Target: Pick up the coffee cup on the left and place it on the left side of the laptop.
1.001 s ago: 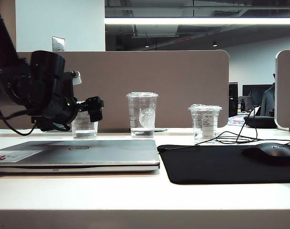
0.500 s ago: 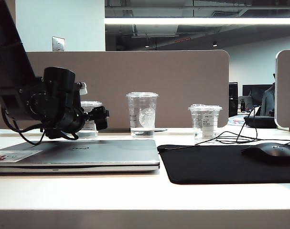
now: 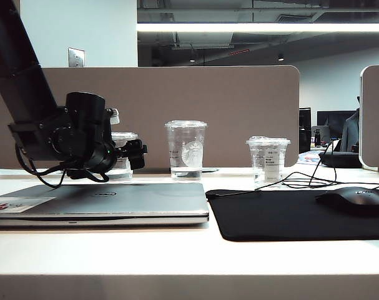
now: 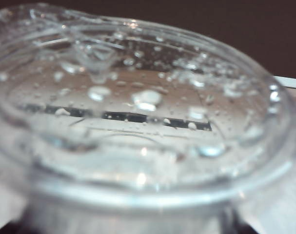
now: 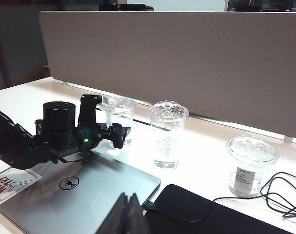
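Clear plastic coffee cup (image 5: 119, 118) stands on the bench (image 5: 201, 141) directly ahead of the left gripper (image 5: 113, 127), whose spread jaws flank it without pinching. Nothing is lifted; grasp, carry and placement left of the laptop (image 3: 102, 201) remain. Right gripper (image 5: 128, 214) hangs back, pressed together.

An open-plan office is indicated. A white desk (image 3: 177, 250) is backed by a beige partition panel (image 3: 226, 112), with a closed laptop (image 3: 114, 203), mouse pad (image 3: 283, 215) and mouse (image 3: 351, 201) laid out; monitors (image 3: 336, 122) and exposed ceiling ducting (image 3: 201, 39) are seen beyond.
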Robot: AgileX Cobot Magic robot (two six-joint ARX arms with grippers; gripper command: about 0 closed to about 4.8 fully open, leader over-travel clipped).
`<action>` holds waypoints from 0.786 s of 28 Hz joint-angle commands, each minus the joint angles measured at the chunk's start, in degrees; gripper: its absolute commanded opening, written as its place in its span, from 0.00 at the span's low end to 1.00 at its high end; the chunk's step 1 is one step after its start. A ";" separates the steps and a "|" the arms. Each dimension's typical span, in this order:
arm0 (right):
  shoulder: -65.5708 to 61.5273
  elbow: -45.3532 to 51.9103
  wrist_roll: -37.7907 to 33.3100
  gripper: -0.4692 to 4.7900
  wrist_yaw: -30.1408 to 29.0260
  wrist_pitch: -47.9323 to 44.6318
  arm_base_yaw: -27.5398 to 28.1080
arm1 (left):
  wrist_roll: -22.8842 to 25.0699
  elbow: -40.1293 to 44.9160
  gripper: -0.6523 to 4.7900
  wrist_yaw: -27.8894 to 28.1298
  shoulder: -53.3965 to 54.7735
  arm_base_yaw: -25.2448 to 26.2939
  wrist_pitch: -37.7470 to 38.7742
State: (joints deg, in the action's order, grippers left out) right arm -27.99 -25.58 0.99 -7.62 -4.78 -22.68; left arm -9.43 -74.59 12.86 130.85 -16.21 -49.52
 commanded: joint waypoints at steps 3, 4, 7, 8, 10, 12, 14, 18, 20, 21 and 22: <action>-0.02 -0.46 0.15 0.09 -0.20 -1.09 -0.04 | 1.16 -2.45 1.00 0.00 1.75 0.07 -0.28; -0.02 -0.46 0.15 0.09 -0.20 -1.07 -0.04 | 1.33 -2.71 1.00 0.00 2.05 0.09 -0.35; -0.04 -0.46 0.15 0.09 -0.20 -1.05 -0.04 | 1.53 -4.15 1.00 0.00 3.04 0.09 -0.31; -0.04 -0.46 0.15 0.09 -0.20 -1.05 -0.04 | 1.57 -4.72 1.00 0.00 3.37 0.09 -0.26; -0.04 -0.46 0.15 0.09 -0.22 -1.03 -0.04 | 2.14 -5.66 1.00 0.00 3.96 0.11 -0.24; -0.07 -0.46 0.15 0.09 -0.22 -1.01 -0.04 | 2.16 -6.51 1.00 0.00 4.37 0.11 -0.09; -0.07 -0.46 0.15 0.09 -0.22 -0.98 -0.04 | 2.16 -6.80 1.00 -0.02 4.39 0.11 0.15; -0.11 -0.46 0.15 0.09 -0.22 -0.83 -0.04 | 2.16 -7.04 1.00 -0.15 4.50 0.11 0.15; -0.11 -0.46 0.15 0.09 -0.22 -0.61 -0.04 | 2.16 -7.04 0.96 -0.15 4.50 0.11 0.13; -0.13 -0.46 0.15 0.09 -0.22 -0.46 -0.04 | 2.14 -7.04 0.93 -0.17 4.50 0.11 0.13; -0.11 -0.46 0.15 0.09 -0.22 -0.37 -0.04 | 2.14 -7.04 0.90 -0.15 4.50 0.11 0.13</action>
State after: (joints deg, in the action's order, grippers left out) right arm -28.18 -25.58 0.99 -7.66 -4.62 -22.68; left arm -7.33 -81.45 12.84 135.50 -16.12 -48.88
